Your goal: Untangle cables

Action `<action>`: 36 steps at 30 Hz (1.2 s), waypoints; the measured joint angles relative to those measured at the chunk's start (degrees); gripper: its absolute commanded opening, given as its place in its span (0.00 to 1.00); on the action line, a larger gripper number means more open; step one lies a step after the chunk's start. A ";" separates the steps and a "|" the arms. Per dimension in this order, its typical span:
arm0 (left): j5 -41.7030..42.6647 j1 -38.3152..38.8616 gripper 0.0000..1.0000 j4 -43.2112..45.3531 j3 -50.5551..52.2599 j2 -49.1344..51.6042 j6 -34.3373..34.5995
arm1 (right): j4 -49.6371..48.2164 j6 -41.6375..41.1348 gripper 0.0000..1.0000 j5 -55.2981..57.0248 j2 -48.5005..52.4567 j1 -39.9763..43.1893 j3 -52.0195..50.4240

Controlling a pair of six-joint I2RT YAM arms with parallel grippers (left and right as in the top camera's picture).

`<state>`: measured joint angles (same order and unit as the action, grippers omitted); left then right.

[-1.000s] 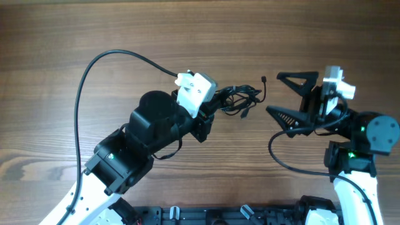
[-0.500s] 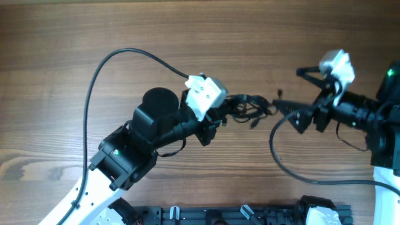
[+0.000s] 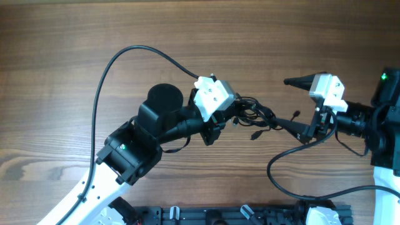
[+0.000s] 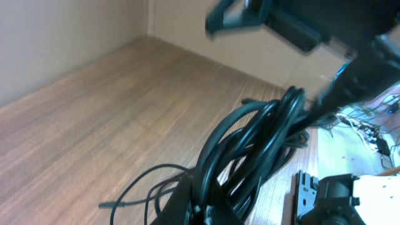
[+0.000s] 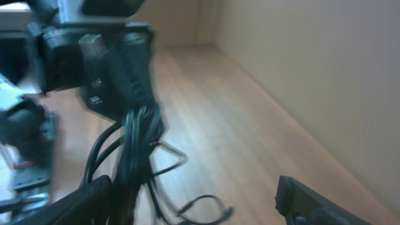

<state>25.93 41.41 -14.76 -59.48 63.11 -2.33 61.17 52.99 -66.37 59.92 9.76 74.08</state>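
Note:
The cables (image 3: 253, 115) are a small bundle of thin black cords with plug ends, at the middle of the wooden table. My left gripper (image 3: 224, 120) is shut on the bundle's left end; in the left wrist view the looped cords (image 4: 256, 144) rise from between its fingers (image 4: 212, 215). My right gripper (image 3: 292, 103) is open, its fingers spread wide just right of the bundle, one finger near a loose plug. In the right wrist view the cords (image 5: 134, 156) hang beside its left finger, between the open fingers (image 5: 194, 200).
A thick black robot cable (image 3: 119, 59) arcs from the left arm's white camera mount across the table's left half. A black rail (image 3: 212, 215) runs along the table's front edge. The table is bare wood (image 3: 187, 25) elsewhere.
My left gripper has carried the bundle to the right. My right arm has turned, its fingers staying open.

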 measured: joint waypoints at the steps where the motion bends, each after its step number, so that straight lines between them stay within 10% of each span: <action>1: -1.46 0.07 0.04 -2.03 0.00 0.00 0.00 | -3.15 -2.82 0.86 1.03 0.00 -0.07 0.07; 7: -5.07 0.07 0.04 -3.02 0.02 0.13 0.00 | -6.56 -12.35 0.86 2.27 0.00 -0.07 0.07; 15: -3.08 0.07 0.04 2.23 0.02 0.13 0.02 | 3.65 -5.31 0.85 -1.27 0.00 -0.07 0.17; 23: 1.22 0.09 0.04 3.10 0.02 0.13 0.02 | 2.49 -3.91 0.62 0.37 0.00 -0.07 0.17; 36: 3.37 0.09 0.04 3.23 0.02 0.33 0.02 | -2.54 -9.05 0.63 6.21 0.00 -0.17 0.17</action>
<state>29.30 41.50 -11.53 -59.46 63.44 -2.31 58.63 43.94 -60.16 59.92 9.58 74.26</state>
